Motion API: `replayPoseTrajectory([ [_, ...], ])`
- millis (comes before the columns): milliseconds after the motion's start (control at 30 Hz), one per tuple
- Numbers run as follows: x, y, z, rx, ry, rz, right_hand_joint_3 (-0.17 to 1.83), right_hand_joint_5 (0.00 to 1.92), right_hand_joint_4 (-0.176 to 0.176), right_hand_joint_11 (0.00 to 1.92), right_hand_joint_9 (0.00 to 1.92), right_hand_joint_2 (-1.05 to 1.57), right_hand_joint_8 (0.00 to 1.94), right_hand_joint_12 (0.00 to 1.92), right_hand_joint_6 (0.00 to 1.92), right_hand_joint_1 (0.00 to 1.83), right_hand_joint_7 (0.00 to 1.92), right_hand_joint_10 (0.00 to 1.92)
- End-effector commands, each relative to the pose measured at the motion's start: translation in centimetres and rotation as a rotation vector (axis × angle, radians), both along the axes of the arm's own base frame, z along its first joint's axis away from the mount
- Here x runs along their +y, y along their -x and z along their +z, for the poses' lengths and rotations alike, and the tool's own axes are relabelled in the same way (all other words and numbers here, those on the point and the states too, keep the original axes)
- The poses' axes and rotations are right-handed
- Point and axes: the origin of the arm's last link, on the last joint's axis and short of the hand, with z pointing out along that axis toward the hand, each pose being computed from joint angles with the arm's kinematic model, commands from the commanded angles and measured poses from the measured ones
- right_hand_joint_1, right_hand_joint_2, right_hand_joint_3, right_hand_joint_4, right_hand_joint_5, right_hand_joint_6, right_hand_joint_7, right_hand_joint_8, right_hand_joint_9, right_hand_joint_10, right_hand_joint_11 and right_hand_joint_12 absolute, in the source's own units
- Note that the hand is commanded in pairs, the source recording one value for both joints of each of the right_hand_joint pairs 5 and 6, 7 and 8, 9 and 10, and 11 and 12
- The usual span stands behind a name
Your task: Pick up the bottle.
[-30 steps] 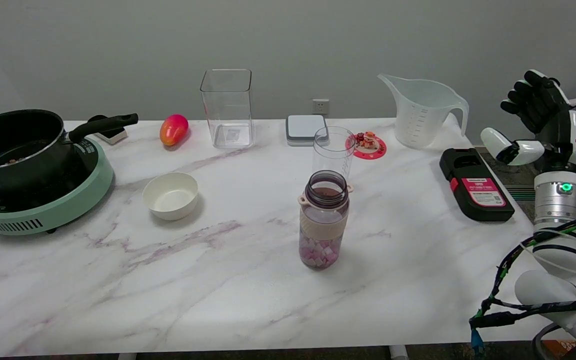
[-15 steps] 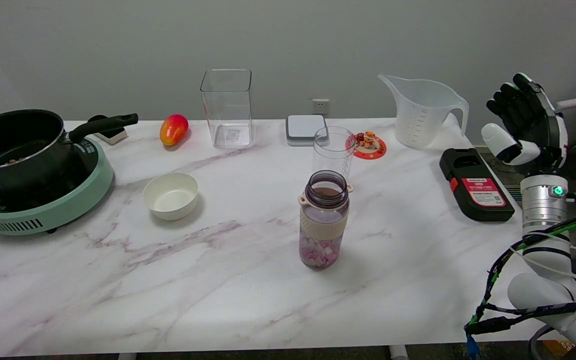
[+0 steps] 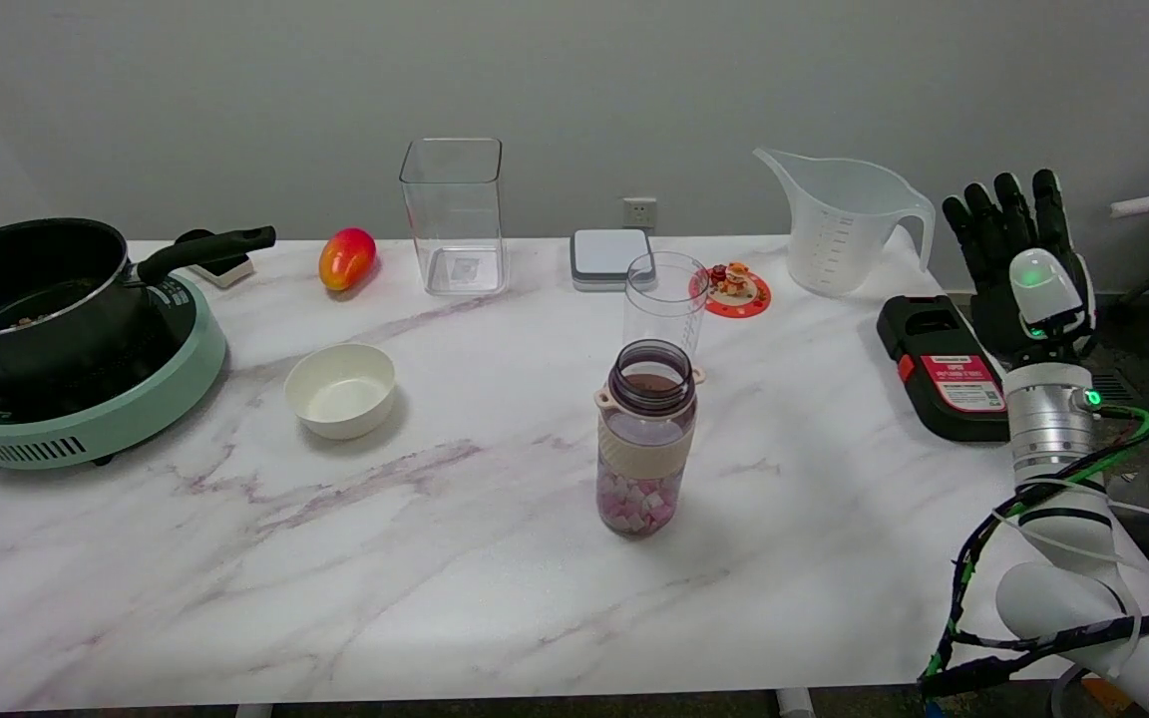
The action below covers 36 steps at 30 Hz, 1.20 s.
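Tabletop edge [image 3: 834,688] — robot hand [image 3: 1018,269] spread, empty

Staged kitchen test bench, marble-look table [image 3: 435,558], induction cooker [image 3: 106,419] with pot [image 3: 26,289], measuring jug [image 3: 839,224], bare grey wall

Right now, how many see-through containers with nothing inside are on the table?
3: a tall square clear plastic box at the back, a small round clear cup just behind the filled bottle, and a clear measuring jug back right.
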Motion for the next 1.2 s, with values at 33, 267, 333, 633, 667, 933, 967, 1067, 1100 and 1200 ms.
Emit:
replayPoseTrajectory([
  [33,-0.2,2.0,-3.0,-0.067,-0.206,0.007,1.04,0.00,0.000,0.41,0.39,-0.29,0.31,0.41,0.00,1.12,0.31,0.39],
  [267,0.7,2.6,-5.2,0.056,-0.293,-0.027,1.07,0.07,0.000,0.51,0.51,-0.28,0.48,0.51,0.07,1.13,0.48,0.51],
  [333,0.8,3.2,-6.0,0.115,-0.330,-0.060,1.07,0.08,0.000,0.56,0.51,-0.31,0.46,0.56,0.08,1.14,0.46,0.51],
  [633,1.5,4.2,-8.9,0.257,-0.382,-0.099,1.09,0.07,0.000,0.52,0.39,-0.33,0.37,0.52,0.07,1.15,0.37,0.39],
  [667,1.6,4.3,-9.3,0.271,-0.376,-0.100,1.09,0.07,0.000,0.52,0.39,-0.33,0.37,0.52,0.07,1.15,0.37,0.39],
  [933,2.7,5.5,-10.2,0.527,-0.215,-0.248,1.02,0.08,0.000,0.54,0.42,-0.30,0.41,0.54,0.08,1.20,0.41,0.42],
  [967,2.6,5.1,-10.4,0.575,-0.192,-0.253,1.01,0.08,0.000,0.54,0.42,-0.30,0.41,0.54,0.08,1.20,0.41,0.42],
  [1067,2.6,4.9,-11.1,0.687,-0.160,-0.274,1.05,0.11,0.000,0.57,0.45,-0.35,0.44,0.57,0.11,1.24,0.44,0.45],
  [1100,2.6,5.0,-11.4,0.714,-0.156,-0.285,1.06,0.11,0.000,0.57,0.46,-0.36,0.45,0.57,0.11,1.24,0.45,0.46],
  [1200,3.1,5.8,-12.5,0.799,-0.132,-0.328,1.14,0.14,0.000,0.57,0.47,-0.38,0.47,0.57,0.14,1.24,0.47,0.47],
])
